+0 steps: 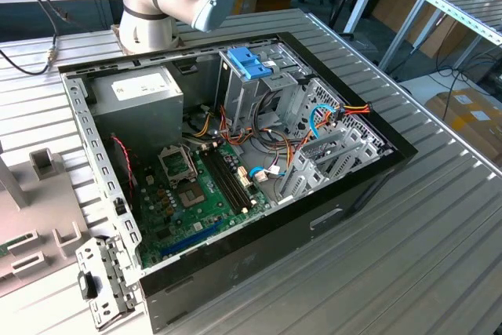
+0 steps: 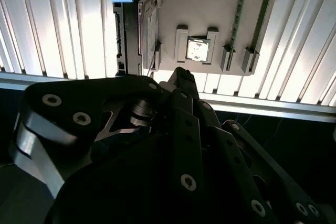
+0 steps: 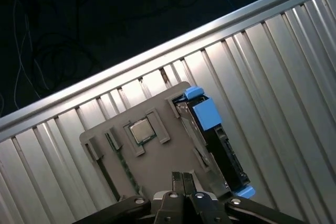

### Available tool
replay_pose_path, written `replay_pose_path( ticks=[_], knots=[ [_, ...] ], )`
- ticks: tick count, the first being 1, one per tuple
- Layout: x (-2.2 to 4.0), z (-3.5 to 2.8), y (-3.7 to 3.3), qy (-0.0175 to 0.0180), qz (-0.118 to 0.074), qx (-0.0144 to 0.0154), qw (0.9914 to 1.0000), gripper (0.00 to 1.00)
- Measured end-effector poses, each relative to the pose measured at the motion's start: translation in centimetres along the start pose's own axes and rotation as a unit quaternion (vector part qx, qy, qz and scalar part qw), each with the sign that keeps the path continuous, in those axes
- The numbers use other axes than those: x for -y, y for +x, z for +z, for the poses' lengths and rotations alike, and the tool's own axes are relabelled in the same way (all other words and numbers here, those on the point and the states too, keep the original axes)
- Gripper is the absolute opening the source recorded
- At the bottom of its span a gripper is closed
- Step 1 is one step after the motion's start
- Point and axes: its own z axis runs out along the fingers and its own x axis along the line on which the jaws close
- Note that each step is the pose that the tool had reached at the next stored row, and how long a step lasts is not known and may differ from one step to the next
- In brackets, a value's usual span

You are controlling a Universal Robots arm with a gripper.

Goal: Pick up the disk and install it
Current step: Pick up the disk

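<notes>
Disk (image 3: 228, 153), blue-railed, stands on edge along the grey tray (image 3: 163, 161), just beyond the gripper (image 3: 182, 176), whose fingers are closed on nothing. A processor chip (image 3: 140, 131) sits in the tray too. In the exterior view the slatted table (image 1: 439, 217) carries an open computer case (image 1: 259, 249), tray at its eight o'clock.

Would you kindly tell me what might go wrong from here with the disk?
The disk stands on edge at the side of the tray, near the processor; a skewed approach by the gripper might tip it or knock the chip. Loose cables crowd the drive cage and may snag the disk.
</notes>
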Motion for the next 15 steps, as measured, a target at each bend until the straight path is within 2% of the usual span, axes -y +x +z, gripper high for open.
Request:
replay_pose_path(
  ticks=[9,15],
  knots=[
    [0.00,0.01,0.00,-0.0007,-0.032,-0.0007,0.99948,0.11],
    [0.00,0.02,0.00,-0.0015,-0.069,-0.0015,0.99758,0.11]
  ],
)
